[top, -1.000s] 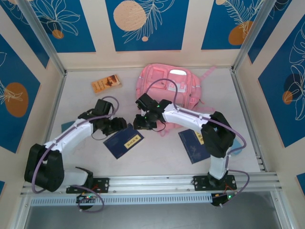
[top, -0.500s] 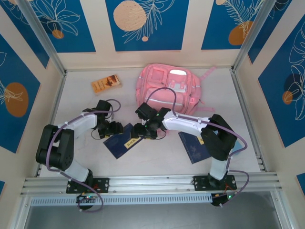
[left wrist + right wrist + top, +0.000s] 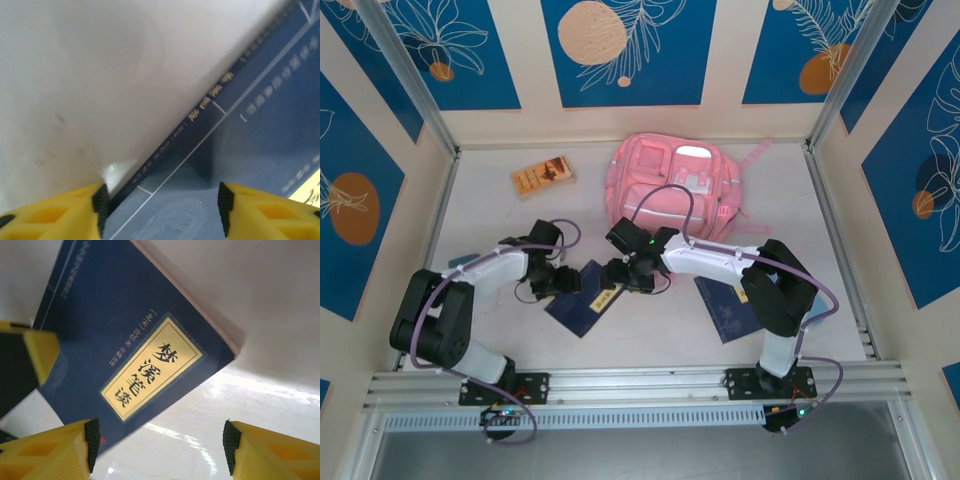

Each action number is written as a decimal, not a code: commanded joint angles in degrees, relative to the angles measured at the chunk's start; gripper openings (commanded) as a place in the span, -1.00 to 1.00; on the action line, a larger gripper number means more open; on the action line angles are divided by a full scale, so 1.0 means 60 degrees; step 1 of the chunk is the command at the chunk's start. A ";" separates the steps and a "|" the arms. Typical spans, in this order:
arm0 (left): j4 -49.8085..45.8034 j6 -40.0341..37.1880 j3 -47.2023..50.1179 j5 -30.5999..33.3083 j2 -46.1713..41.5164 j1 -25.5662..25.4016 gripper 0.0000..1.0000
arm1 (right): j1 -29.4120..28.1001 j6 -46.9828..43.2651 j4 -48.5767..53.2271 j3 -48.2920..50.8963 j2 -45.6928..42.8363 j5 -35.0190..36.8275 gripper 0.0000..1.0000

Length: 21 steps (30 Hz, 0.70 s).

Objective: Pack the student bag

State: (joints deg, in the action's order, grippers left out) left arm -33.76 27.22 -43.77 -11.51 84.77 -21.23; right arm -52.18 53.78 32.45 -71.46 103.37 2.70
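The student bag [image 3: 670, 185], a big pink backpack, lies at the back of the table. A dark blue book [image 3: 588, 302] with a yellow title label lies flat in front of it. My left gripper [image 3: 563, 282] is low at the book's left edge. In the left wrist view this gripper [image 3: 160, 210] is open, with the blue cover [image 3: 260, 130] and the spine between its yellow fingers. My right gripper [image 3: 622, 275] is at the book's upper right corner. It [image 3: 160, 447] is open too, the labelled book [image 3: 150, 365] beside its left finger and bare table between the fingers.
A second dark blue book [image 3: 730, 305] lies under my right arm. An orange-brown book [image 3: 542, 176] lies at the back left. Metal posts and patterned walls close in the white table [image 3: 500, 340] on three sides.
My left gripper has slid toward the front onto the blue book's left edge. My right gripper has dropped toward the book's upper right corner and opened wider. The book has turned slightly.
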 commanded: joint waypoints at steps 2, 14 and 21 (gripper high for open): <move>-0.0194 0.0872 0.0468 -0.0879 -0.0776 -0.0864 -0.01 | -0.0030 0.0591 0.0293 0.0454 -0.0383 0.0336 0.32; 0.0478 0.1235 0.0554 -0.1044 -0.0587 -0.1179 -0.12 | -0.0063 0.0811 0.0267 0.0523 0.0390 -0.0003 -0.09; -0.0045 0.0931 0.0040 -0.0600 -0.0561 -0.1077 0.09 | -0.0033 0.0838 0.0458 0.0439 0.0807 0.0047 -0.32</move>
State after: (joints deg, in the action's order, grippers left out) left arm -31.29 34.00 -41.34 -17.34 81.19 -27.99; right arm -52.18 58.11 32.99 -68.45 107.33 3.03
